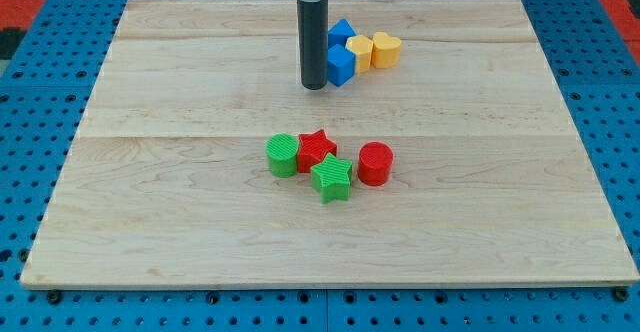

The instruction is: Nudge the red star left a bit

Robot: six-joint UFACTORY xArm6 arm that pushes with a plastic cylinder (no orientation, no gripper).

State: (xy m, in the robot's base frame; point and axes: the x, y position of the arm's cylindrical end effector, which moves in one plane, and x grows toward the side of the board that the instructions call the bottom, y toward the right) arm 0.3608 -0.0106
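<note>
The red star (317,149) lies near the middle of the wooden board (180,202). It touches a green cylinder (283,155) on its left and a green star (331,178) at its lower right. A red cylinder (375,163) stands to the right of the green star, a little apart. My tip (314,86) is above the red star toward the view's top, well apart from it, and just left of a blue block (342,65).
Near the view's top a cluster sits right of my rod: a second blue block (342,32), a yellow block (360,52) and a yellow cylinder-like block (386,49). The board rests on a blue perforated surface (40,122).
</note>
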